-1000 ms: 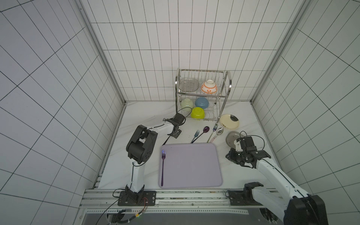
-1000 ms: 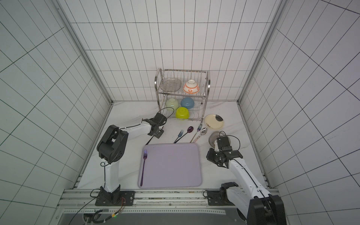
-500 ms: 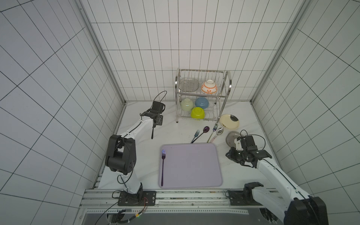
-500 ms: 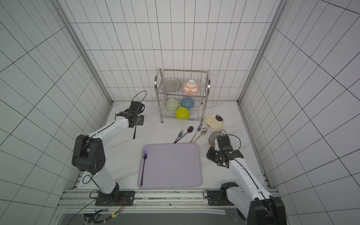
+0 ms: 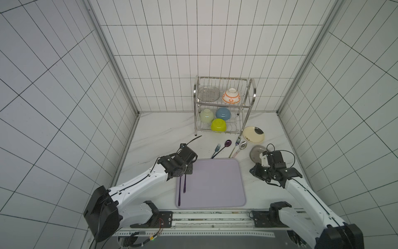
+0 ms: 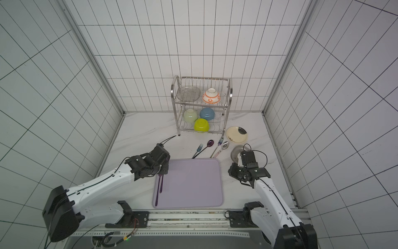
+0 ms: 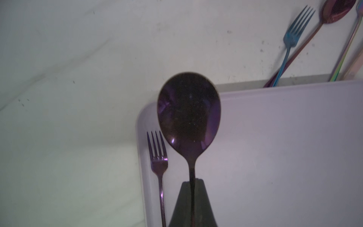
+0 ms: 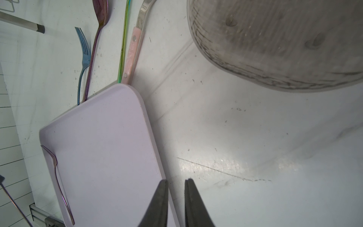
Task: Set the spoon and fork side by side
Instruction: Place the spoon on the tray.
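I see my left gripper (image 7: 192,183) clamped on the handle of the dark purple metal spoon (image 7: 188,114), over the far-left corner of the lilac plastic tray (image 7: 275,147). It is just right of the purple metal fork (image 7: 158,157) lying there. My right gripper (image 8: 176,183) is empty, its jaws slightly apart.

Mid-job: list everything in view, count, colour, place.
tray: 1, lilac, front
purple fork: 1, tray's left edge
held spoon: 1, dark purple, over tray beside fork
blue fork, plum spoon, rainbow fork, pink-handled spoon: 1 each, table behind tray
cream plate, grey dish: 1 each, right of those
rack: 1, steel, back
mesh dish, orange-white bowl: 1 each, upper shelf
pale green bowl, blue bowl, lime bowl: 1 each, lower shelf
left gripper: shut on held spoon
right gripper: open, empty, beside tray
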Available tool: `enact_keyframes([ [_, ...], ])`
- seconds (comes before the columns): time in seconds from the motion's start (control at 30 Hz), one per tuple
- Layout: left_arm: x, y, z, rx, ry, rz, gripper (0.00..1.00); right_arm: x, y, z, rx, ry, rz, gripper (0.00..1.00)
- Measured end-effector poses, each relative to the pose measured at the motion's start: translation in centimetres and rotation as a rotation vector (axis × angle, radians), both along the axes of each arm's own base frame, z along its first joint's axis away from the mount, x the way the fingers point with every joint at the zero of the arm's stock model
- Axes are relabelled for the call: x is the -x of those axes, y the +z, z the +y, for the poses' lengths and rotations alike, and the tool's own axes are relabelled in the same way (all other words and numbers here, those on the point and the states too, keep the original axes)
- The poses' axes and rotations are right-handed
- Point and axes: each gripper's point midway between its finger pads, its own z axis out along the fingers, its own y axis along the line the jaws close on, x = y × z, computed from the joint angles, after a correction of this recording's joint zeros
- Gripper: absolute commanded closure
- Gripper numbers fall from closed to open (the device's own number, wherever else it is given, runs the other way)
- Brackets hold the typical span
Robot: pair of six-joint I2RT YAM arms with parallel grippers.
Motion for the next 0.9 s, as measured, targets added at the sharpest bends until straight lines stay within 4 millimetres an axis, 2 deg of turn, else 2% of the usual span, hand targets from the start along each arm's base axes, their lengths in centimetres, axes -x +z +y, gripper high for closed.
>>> enact_keyframes([
  [0.13,2.1,-2.6,0.1,-0.026,0.028,0.065,1.0,0.6,-0.8,0.0,-0.001,0.004,0.022,0.81],
  [0.33,2.3,-4.6,-0.4,-0.074,0.053,0.094,1.0,0.8,-0.9,0.2,-0.011,0.015,0.028,0.81],
  [0.9,2.7,-6.9,0.3,-0.115,0.072,0.118,1.0,0.8,-0.9,0.2,-0.012,0.016,0.03,0.81],
])
